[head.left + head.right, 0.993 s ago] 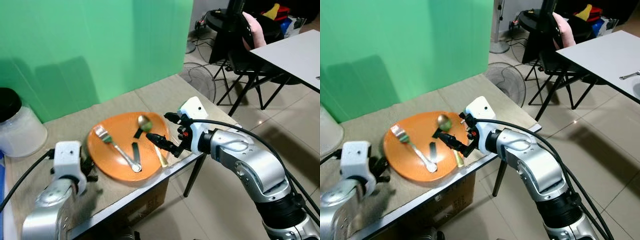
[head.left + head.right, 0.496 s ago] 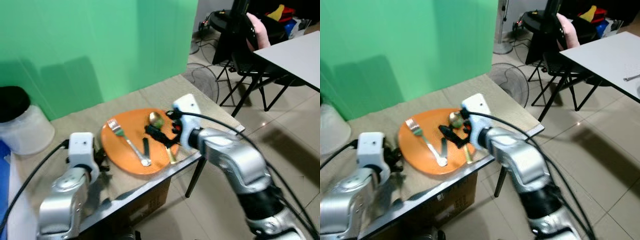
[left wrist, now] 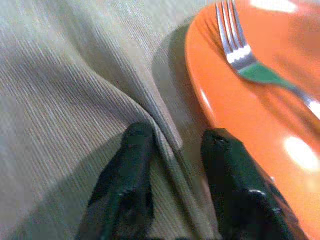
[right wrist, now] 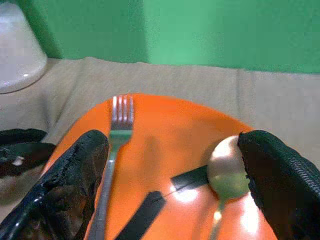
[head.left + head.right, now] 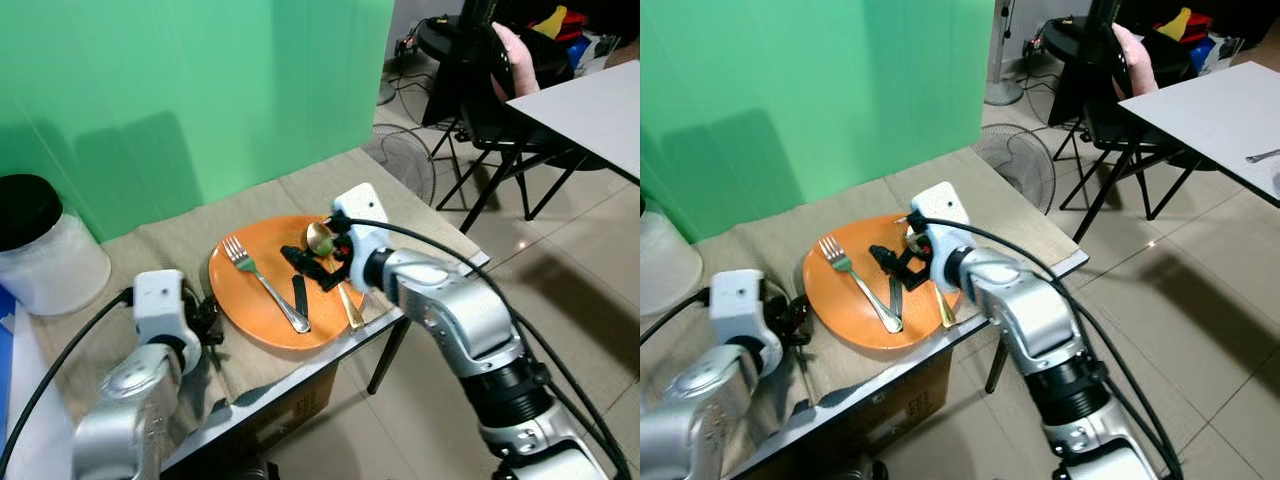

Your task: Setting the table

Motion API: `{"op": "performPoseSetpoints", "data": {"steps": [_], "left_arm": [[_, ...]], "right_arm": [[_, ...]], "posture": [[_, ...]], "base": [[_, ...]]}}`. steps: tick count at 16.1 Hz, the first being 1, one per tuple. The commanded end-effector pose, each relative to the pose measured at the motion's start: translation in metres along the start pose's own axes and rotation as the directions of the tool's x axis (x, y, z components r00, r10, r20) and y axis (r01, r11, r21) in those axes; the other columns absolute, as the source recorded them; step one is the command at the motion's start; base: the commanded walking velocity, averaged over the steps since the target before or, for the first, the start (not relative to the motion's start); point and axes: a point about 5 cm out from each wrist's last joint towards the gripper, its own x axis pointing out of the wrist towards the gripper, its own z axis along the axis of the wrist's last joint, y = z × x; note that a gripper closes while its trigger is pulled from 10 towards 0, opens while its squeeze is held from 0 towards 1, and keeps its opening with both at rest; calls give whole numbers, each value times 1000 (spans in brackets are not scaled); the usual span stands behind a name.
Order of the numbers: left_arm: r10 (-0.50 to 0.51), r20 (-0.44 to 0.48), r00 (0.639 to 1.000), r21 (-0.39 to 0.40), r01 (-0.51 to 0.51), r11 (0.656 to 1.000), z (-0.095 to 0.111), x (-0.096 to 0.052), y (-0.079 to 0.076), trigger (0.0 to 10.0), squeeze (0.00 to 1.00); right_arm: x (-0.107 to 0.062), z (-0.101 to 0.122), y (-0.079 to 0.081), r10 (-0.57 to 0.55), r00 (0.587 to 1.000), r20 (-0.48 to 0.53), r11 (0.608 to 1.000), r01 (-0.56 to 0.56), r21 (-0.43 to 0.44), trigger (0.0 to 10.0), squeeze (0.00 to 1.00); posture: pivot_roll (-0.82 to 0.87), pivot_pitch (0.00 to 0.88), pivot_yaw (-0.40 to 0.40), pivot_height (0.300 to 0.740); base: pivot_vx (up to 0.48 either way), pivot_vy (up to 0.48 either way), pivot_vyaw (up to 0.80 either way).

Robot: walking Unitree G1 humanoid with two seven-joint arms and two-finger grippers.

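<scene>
The right tool [image 5: 312, 268] is held low over the orange plate [image 5: 240, 300], above its middle, with its two black fingers [image 4: 75, 180] spread wide apart and nothing gripped between them. In the right wrist view the fork and the spoon are both framed between those fingers.

The silver fork [image 5: 262, 285] is laid across the plate, its tines toward the green wall side and its handle toward the near rim. The gold spoon [image 5: 328, 252] is laid on the plate's right part, its bowl on the plate and its handle reaching over the near rim. Two dark strips [image 5: 299, 293] are seen on the plate between fork and spoon; what they are cannot be told.

The left tool [image 3: 172, 172] is rested on the beige cloth [image 3: 60, 90] just beside the plate's left rim. Its fingers [image 3: 131, 170] are parted, and a raised fold of the cloth lies loose between them.

The plate is carried by a cloth-covered surface [image 5: 400, 225], near its front edge. A white jar with a black lid [image 5: 40, 245] is stood well to the left of the plate, against the green backdrop [image 5: 200, 80]. A standing fan [image 5: 405, 160] and a black chair [image 5: 490, 90] are seen beyond the plate's right side, on the tiled floor.
</scene>
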Motion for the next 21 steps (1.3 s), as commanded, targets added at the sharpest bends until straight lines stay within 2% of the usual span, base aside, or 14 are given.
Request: {"op": "performPoseSetpoints", "data": {"steps": [1, 3, 4, 5, 6, 8, 10, 11, 12, 15, 17, 19, 21], "left_arm": [[-62, -7, 998, -71, 61, 996, -3, -2, -4, 10000, 1000], [-102, 25, 995, -214, 105, 971, 3, 0, -4, 10000, 1000], [-125, 28, 992, -246, 128, 961, 4, 0, -6, 10000, 1000], [-160, 22, 987, -279, 159, 947, 2, 1, -9, 10000, 800], [-169, -2, 986, -281, 162, 946, 0, 3, -10, 10000, 0], [-142, -29, 989, -271, 128, 954, -4, 6, -7, 10000, 0], [-176, -16, 984, -376, 157, 913, -6, 10, -10, 10000, 0], [-198, -16, 980, -394, 175, 902, -7, 11, -12, 10000, 0], [-261, -15, 965, -432, 229, 872, -6, 13, -17, 10000, 0], [-332, -29, 943, -464, 282, 840, -6, 16, -24, 10000, 0], [-358, -39, 933, -509, 290, 811, -2, 22, -21, 10000, 0], [-314, -79, 946, -502, 235, 833, -3, 28, -10, 10000, 0], [-299, -110, 948, -425, 227, 876, 0, 23, -5, 10000, 0]], "right_arm": [[-6, 0, -8, -32, 999, 19, 999, 32, -8, 10000, 0], [-14, -9, -30, -150, 989, -3, 989, 150, -9, 10000, 0], [-16, -11, -33, -162, 987, -9, 987, 162, -17, 10000, 0], [-18, -12, -37, -172, 985, -12, 985, 172, -28, 10000, 0], [-18, -13, -39, -180, 984, -11, 983, 179, -31, 10000, 0], [-19, -13, -40, -184, 983, -7, 983, 183, -29, 10000, 0], [-20, -19, -39, -170, 985, -14, 985, 169, -25, 10000, 0], [-20, -21, -38, -165, 986, -17, 986, 164, -25, 10000, 0], [-18, -25, -38, -166, 986, -35, 986, 165, -33, 10000, 0], [-19, -32, -44, -207, 976, -70, 978, 205, -32, 10000, 0], [-22, -36, -59, -283, 955, -86, 958, 285, 12, 10000, 0], [-23, -35, -66, -302, 950, -77, 952, 305, 33, 10000, 0], [-26, -31, -70, -306, 950, -57, 951, 308, 36, 10000, 0]], "posture": [[11, 10, -41, 740], [-5, 1, -31, 740], [-12, 0, -26, 740], [-18, 0, -24, 740], [-24, 0, -24, 740], [-29, 0, -25, 740], [-33, 0, -37, 740], [-36, 0, -39, 740], [-39, 2, -39, 740], [-44, 10, -39, 740], [-49, 12, -33, 740], [-50, 15, -27, 740], [-52, 16, -25, 740]], "base": [[0, 0, 0], [0, 0, 0], [0, 0, 0], [0, 0, 0], [0, 0, 0], [0, 0, 0], [0, 0, 0], [0, 0, 0], [0, 0, 0], [0, 0, 0], [0, 0, 0], [0, 0, 0], [0, 0, 0]]}}
